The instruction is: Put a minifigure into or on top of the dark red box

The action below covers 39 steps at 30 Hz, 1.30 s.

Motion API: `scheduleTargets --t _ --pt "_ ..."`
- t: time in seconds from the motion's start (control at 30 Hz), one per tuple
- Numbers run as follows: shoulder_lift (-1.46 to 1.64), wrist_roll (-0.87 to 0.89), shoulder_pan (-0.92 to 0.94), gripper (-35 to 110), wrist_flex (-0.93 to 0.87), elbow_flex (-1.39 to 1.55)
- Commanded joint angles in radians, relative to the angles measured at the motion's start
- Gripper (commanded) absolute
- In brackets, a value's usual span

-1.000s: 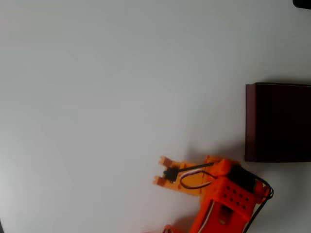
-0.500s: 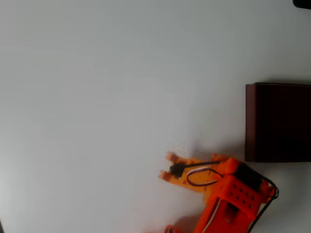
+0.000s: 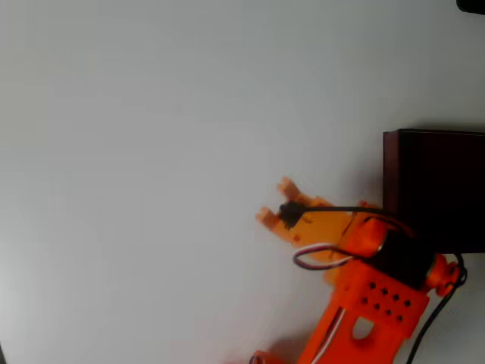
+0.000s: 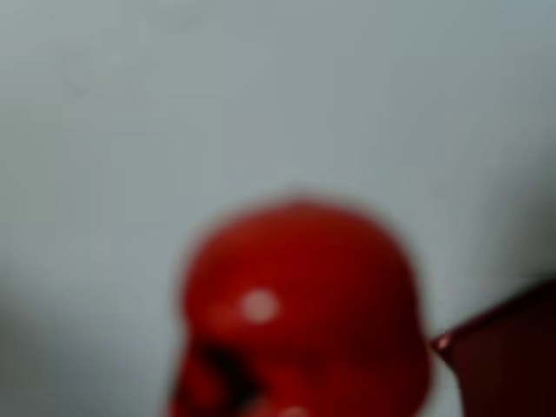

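Right now the minifigure (image 4: 300, 313) is seen huge and blurred in the lower centre of the wrist view, a rounded red shape with a small dark part at its lower left; so close to the lens, it is judged to be carried in the gripper, though the fingers themselves cannot be made out there; a corner of the dark red box (image 4: 504, 360) is caught at the lower right of that same view, just beside the figure.

From overhead, the gripper (image 3: 276, 201) is found in the lower middle of the frame, its two orange tips spread a little and pointing up and to the left; a dark bit is seen between their bases, but whether the figure is pinched there cannot be told.

The dark red box (image 3: 436, 189) is set at the right edge, its lighter side wall facing left, its long axis running up and down the picture; it lies to the right of the tips, behind the way they point; a swing to the right over the box is judged to be what is called for next.
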<state>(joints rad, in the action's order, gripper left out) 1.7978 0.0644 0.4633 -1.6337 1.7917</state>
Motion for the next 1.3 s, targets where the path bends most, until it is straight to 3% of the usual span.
scheduleTargets --t 0.0,0.2,0.4,0.83,1.13,1.27 --pt "-0.015 0.058 0.071 0 -0.061 -0.143" --pt "0.132 0.031 0.175 0 0.098 -0.183" --pt "-0.239 0.204 0.293 0 -0.117 -0.607" --pt "-0.373 0.305 0.296 0 0.172 -0.449" --pt "-0.476 0.321 0.268 5 0.23 -0.457" --pt "-0.394 0.321 0.238 23 0.236 -0.402"
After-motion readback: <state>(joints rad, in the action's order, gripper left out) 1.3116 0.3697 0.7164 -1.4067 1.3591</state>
